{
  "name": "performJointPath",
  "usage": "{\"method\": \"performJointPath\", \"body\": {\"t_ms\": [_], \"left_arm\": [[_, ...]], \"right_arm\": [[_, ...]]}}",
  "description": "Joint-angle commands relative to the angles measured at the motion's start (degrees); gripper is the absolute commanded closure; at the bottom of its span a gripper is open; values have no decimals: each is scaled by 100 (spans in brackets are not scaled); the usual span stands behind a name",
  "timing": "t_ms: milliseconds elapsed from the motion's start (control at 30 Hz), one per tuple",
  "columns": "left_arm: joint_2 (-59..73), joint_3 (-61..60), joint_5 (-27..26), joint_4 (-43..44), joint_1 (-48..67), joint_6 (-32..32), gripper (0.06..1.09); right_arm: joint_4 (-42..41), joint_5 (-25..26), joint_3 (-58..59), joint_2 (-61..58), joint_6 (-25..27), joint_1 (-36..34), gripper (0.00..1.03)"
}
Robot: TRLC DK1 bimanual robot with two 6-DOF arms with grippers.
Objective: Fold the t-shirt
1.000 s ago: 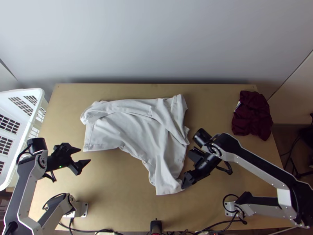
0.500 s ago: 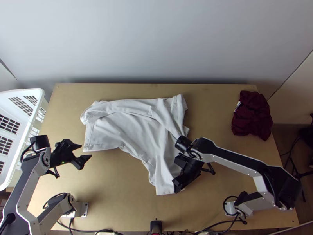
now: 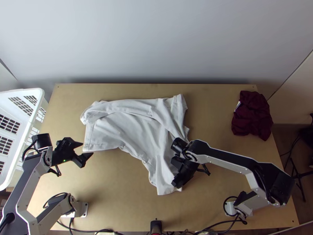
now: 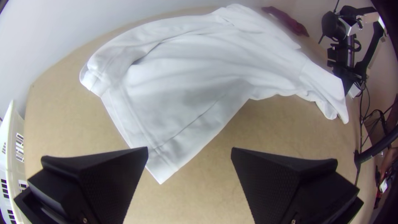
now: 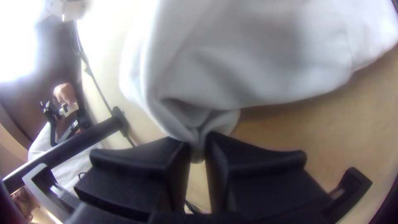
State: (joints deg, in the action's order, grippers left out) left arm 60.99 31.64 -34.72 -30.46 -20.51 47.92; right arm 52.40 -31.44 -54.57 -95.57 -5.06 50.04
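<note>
Fabric of white wrinkled t-shirt (image 3: 125,125) seems limp, with right end effector (image 5: 196,144) pinching its edge (image 5: 194,135) and open left end effector (image 4: 190,150) best taking the flat corner (image 4: 161,168).

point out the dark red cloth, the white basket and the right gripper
dark red cloth (image 3: 252,117): top view, middle of the bunched pile
white basket (image 3: 29,117): top view, its rim
right gripper (image 5: 199,151): right wrist view, between its fingertips

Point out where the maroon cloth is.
In the top view, the maroon cloth lies bunched near the far right corner of the table, right of the white t-shirt.
</note>
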Motion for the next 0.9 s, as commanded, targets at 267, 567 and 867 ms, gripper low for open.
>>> {"method": "performJointPath", "body": {"t_ms": [267, 567, 867], "left_arm": [[484, 185, 220, 251, 153, -178, 11], [1117, 343, 501, 655, 162, -266, 11], [1600, 387, 844, 910, 170, -187, 11]], "right_arm": [[-301, 112, 43, -14, -118, 155, 100], [-248, 103, -160, 21, -250, 261, 100], [-134, 94, -441, 21, -276, 278, 100]]}}
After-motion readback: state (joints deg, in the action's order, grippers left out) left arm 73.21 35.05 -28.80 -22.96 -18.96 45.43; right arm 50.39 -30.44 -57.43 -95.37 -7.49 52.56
